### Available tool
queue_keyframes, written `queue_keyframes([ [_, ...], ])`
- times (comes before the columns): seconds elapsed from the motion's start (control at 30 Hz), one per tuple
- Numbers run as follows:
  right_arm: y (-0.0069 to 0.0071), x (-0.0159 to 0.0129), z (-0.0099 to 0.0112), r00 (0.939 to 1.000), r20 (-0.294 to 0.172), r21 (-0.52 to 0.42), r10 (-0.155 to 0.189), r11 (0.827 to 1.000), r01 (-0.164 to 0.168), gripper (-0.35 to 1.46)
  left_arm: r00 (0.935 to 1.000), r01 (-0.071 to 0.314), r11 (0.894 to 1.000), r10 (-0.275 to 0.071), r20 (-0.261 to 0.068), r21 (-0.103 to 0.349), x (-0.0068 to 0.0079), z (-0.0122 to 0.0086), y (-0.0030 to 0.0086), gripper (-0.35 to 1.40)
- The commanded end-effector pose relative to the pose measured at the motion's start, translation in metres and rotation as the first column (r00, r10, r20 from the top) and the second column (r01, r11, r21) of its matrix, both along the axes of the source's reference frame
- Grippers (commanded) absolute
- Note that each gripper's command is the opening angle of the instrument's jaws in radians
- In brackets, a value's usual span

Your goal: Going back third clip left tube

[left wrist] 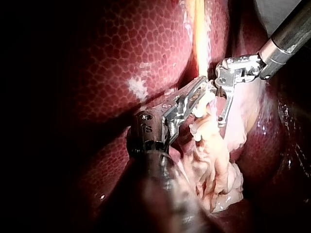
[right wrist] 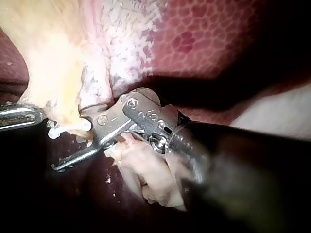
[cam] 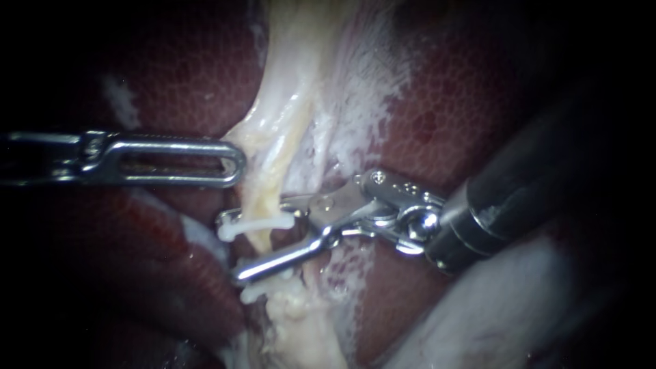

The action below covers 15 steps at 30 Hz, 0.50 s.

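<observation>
My left instrument has its jaws closed on the edge of the tube, seemingly to hold it taut. My right instrument has its jaws parted astride the tube, with a white clip seated across the tube between them. Wet liver crowds both sides of the tube, leaving a narrow way out.

The left instrument reaches in level from nine o'clock, while the right instrument enters from three o'clock, jaws parted toward eight o'clock.
</observation>
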State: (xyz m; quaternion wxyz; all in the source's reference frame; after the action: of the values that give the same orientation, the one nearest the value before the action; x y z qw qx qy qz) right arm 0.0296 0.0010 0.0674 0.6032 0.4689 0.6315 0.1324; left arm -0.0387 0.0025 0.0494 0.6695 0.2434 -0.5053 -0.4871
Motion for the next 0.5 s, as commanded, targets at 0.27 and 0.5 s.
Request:
queue_keyframes([
  [0.27,0.0004,-0.0002,0.0007,0.9943,-0.097,-0.245,0.043,0.967,-0.066,0.54,1.0,0.0,1.0,0.0,0.0,0.0,0.0,0.0,0.0,-0.35],
  [0.5,0.0008,-0.0004,0.0017,0.9943,-0.103,-0.335,0.028,0.94,-0.061,0.53,1.0,0.0,1.0,0.0,0.0,0.0,0.0,0.0,0.0,-0.35],
])
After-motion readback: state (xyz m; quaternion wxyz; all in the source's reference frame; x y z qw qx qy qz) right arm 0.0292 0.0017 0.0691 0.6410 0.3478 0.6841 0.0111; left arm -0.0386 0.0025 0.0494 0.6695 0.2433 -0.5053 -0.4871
